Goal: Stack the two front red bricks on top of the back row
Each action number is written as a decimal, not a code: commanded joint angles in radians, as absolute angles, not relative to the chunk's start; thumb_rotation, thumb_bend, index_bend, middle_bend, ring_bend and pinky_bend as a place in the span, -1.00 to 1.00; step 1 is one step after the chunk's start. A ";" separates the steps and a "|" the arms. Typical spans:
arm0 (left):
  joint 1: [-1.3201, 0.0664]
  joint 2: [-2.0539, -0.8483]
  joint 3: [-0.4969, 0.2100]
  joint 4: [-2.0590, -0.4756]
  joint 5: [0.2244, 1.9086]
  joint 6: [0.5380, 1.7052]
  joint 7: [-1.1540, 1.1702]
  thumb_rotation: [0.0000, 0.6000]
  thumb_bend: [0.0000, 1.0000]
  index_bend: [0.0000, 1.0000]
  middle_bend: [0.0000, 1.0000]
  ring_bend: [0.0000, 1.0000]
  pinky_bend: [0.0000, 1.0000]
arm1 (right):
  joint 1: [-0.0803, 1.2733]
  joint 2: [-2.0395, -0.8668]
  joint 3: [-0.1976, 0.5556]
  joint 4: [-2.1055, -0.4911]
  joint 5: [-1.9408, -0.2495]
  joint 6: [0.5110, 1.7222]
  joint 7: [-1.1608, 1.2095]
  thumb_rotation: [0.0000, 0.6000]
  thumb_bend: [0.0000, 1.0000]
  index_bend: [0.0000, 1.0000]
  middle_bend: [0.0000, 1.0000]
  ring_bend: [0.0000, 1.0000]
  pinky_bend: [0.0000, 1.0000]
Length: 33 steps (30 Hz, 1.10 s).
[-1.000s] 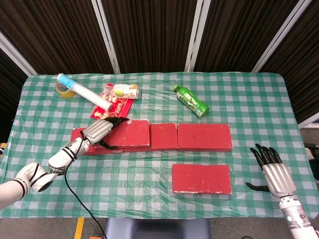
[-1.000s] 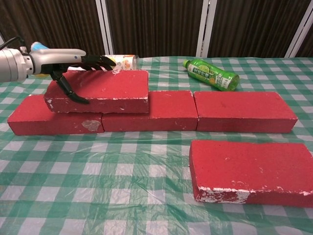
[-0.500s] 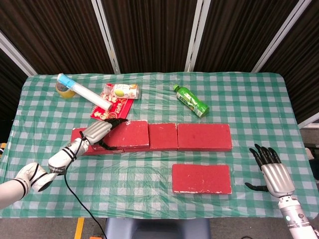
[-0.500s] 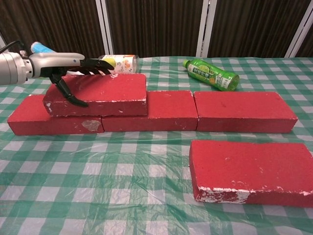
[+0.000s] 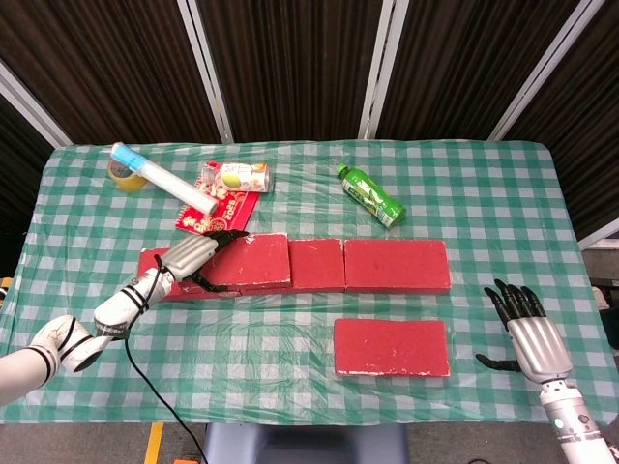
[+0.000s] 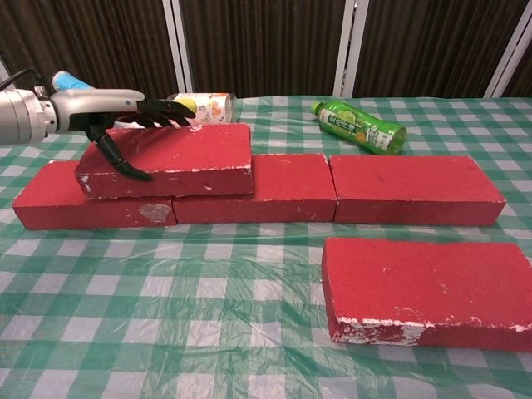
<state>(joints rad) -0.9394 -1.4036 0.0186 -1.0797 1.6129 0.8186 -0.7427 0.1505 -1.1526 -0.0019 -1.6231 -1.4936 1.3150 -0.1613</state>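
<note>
One red brick (image 5: 253, 259) (image 6: 174, 158) lies on top of the left part of the back row (image 5: 397, 264) (image 6: 416, 187) of red bricks. My left hand (image 5: 193, 256) (image 6: 116, 116) grips this upper brick at its left end, fingers across the top and thumb on the front face. A second loose red brick (image 5: 391, 346) (image 6: 424, 287) lies flat in front of the row, toward the right. My right hand (image 5: 527, 333) is held open above the cloth right of that brick, apart from it; the chest view does not show it.
Behind the row lie a green bottle (image 5: 370, 196) (image 6: 359, 126), a drink can (image 5: 237, 177) (image 6: 204, 106) on a red packet (image 5: 218, 208), a white tube (image 5: 160, 179) and a tape roll (image 5: 124, 174). The green checked tablecloth (image 5: 290, 329) covers the table.
The upper brick has shifted a little on the row in my left hand's grip. My right hand has stayed where it was.
</note>
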 commanded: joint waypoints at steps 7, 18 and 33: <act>-0.943 -1.407 0.027 -1.077 1.612 0.819 -0.748 1.00 -0.46 -1.00 -0.78 -0.93 -0.69 | 0.149 -1.152 -0.002 -1.625 -1.492 1.318 -0.164 0.74 -0.60 -1.00 -1.00 -1.00 -1.00; -0.950 -1.410 0.029 -1.086 1.597 0.799 -0.725 1.00 -0.47 -1.00 -0.80 -0.98 -0.79 | 0.151 -1.155 -0.002 -1.623 -1.490 1.315 -0.164 0.74 -0.60 -1.00 -1.00 -1.00 -1.00; -0.948 -1.403 0.019 -1.109 1.571 0.787 -0.680 1.00 -0.47 -1.00 -0.94 -1.00 -0.88 | 0.153 -1.155 -0.003 -1.624 -1.487 1.311 -0.169 0.74 -0.60 -1.00 -1.00 -1.00 -1.00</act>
<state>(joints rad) -0.9478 -1.4037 0.0195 -1.1088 1.5718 0.7873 -0.6810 0.1532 -1.1547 -0.0025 -1.6241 -1.4866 1.3114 -0.1693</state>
